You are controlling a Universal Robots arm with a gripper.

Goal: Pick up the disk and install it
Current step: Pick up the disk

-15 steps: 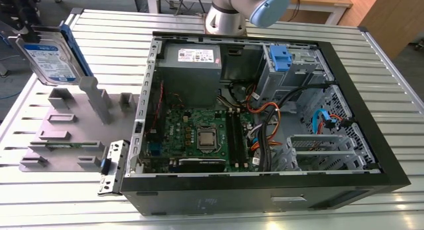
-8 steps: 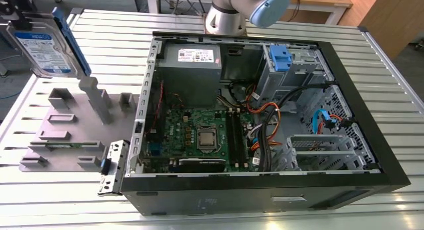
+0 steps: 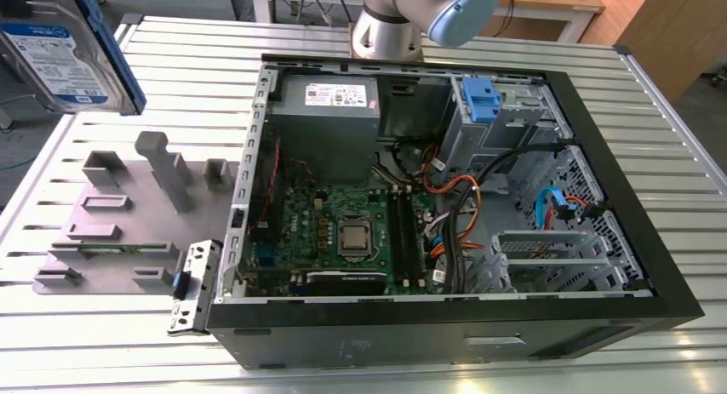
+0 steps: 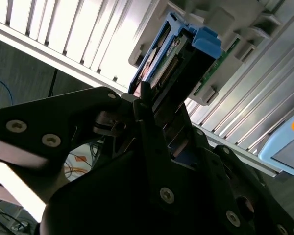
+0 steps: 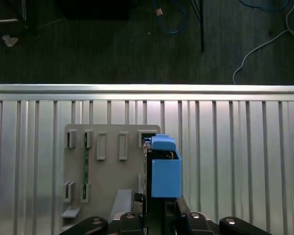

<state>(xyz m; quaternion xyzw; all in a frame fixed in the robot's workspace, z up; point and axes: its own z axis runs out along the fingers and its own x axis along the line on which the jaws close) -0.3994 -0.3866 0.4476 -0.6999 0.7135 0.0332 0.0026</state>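
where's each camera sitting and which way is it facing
exterior view: off the arm, looking down into the open case on the table; the arm shows at top, the disk held up at the exterior view's left.
first wrist view: on the arm, looking straight down past the gripper at the tray and floor.
second wrist view: on the arm, looking slantwise along the gripper's body at the disk's edge.
shared: both wrist views show the gripper shut on the disk, tray beyond.

The hand is closed on the disk, its dark fingers gripping the edges, while the arm's grey base stands at the far side.
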